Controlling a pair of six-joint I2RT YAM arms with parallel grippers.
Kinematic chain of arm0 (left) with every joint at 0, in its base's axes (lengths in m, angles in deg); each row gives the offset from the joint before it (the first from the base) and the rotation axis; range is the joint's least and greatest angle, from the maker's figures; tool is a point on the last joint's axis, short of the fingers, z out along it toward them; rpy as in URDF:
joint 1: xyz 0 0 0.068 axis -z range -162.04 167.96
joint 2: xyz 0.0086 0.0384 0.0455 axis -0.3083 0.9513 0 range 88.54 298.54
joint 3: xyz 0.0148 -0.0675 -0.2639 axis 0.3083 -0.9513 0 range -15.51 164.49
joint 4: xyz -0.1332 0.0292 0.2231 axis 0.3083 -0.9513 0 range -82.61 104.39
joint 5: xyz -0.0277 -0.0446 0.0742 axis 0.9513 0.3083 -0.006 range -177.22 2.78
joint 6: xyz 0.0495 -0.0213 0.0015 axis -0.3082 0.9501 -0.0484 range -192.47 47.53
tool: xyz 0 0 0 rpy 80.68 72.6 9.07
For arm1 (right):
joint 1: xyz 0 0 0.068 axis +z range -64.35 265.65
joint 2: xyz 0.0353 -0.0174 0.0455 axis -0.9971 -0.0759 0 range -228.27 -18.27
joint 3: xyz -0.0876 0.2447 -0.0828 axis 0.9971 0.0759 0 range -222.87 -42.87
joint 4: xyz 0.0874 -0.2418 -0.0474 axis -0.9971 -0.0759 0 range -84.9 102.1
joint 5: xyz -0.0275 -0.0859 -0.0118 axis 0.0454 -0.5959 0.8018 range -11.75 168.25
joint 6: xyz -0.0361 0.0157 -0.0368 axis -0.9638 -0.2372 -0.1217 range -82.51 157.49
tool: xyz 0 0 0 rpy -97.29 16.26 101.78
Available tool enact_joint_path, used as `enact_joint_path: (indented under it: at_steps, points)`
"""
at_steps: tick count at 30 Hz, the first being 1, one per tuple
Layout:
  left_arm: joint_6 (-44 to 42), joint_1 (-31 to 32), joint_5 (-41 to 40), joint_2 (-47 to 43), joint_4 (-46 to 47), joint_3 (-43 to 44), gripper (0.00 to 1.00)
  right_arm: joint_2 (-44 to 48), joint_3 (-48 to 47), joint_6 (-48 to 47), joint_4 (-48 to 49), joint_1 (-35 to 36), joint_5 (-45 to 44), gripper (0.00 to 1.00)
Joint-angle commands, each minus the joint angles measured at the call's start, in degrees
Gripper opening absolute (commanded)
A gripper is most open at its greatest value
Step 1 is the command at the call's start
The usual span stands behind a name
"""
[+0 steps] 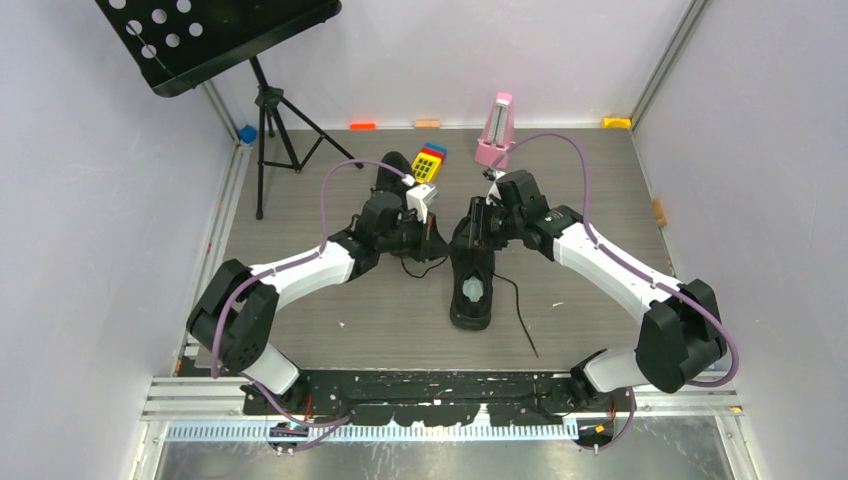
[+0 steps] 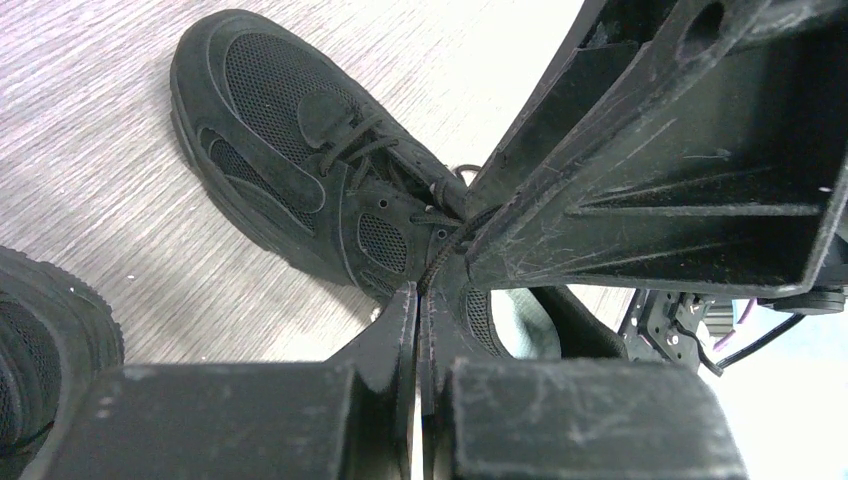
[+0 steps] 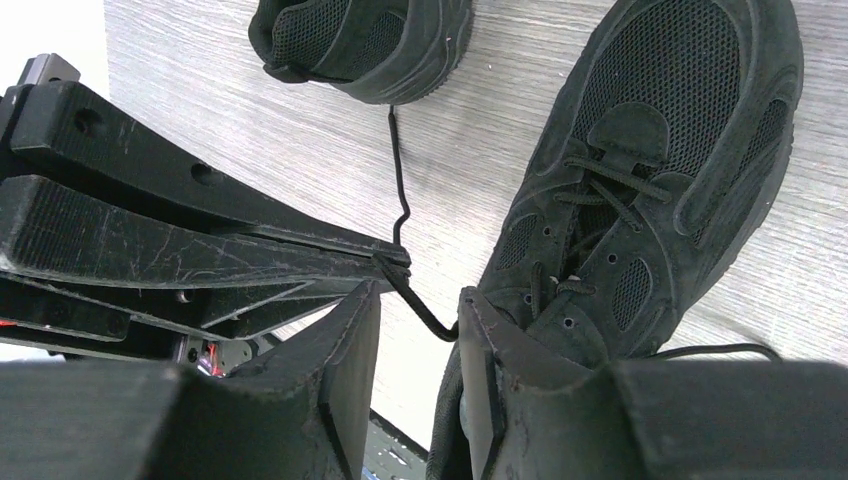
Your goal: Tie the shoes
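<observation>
Two black sneakers on the grey wood-grain table (image 1: pixel 600 200). The nearer sneaker (image 1: pixel 472 285) lies mid-table, heel toward the robot's bases, pale insole (image 1: pixel 472 291) showing, w/ both grippers crowded over its front half. The second sneaker (image 1: pixel 393 172) sits further back & to the left, partly hidden. L gripper (image 3: pixel 395 262) has its jaws closed tight, pinching a thin black lace (image 3: pixel 398 180) just beside the nearer sneaker's collar. From the pinch one short stretch runs to the sneaker's opening, and the rest trails over the table toward the second sneaker. R gripper (image 3: pixel 420 310) has its jaws apart. The lace crosses the gap btwn them and neither finger is clamped on it. One finger (image 3: pixel 480 345) is right up by the collar, touching or not I can't tell. Another lace end (image 1: pixel 522 318) lies loose on the table, right of the nearer sneaker. At the back there's a pink metronome (image 1: pixel 497 130), and back-left a black music stand (image 1: pixel 215 40) on a tripod.
</observation>
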Motion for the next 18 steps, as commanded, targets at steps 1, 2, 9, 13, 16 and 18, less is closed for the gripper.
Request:
enact_joint_path:
  at_steps: [1, 2, 9, 13, 16, 18]
  points:
    - [0.8, 0.1, 1.5, 0.4, 4.1, 0.0, 0.00, 0.5, -2.6, 1.1, 2.8, 0.2, 0.0, 0.38]
    - [1.0, 0.1, 1.5, 0.5, 4.4, -0.1, 0.00, 0.5, -2.7, 1.2, 2.7, 0.2, 0.0, 0.37]
    - [2.0, 0.4, 2.1, 1.3, 6.0, -0.3, 0.00, 0.2, -3.4, 1.5, 2.6, 0.2, -0.4, 0.30]
    - [2.1, 0.8, 1.9, 1.6, 6.3, -0.3, 0.00, -0.2, -3.9, 1.8, 2.5, 0.1, -0.5, 0.30]
    - [2.2, 1.0, 1.8, 1.6, 6.6, -0.3, 0.00, -0.4, -4.1, 1.9, 2.4, 0.2, -0.4, 0.22]
    - [2.3, 1.1, 1.7, 1.6, 6.6, -0.2, 0.00, -0.5, -4.2, 1.9, 2.4, 0.2, -0.3, 0.15]
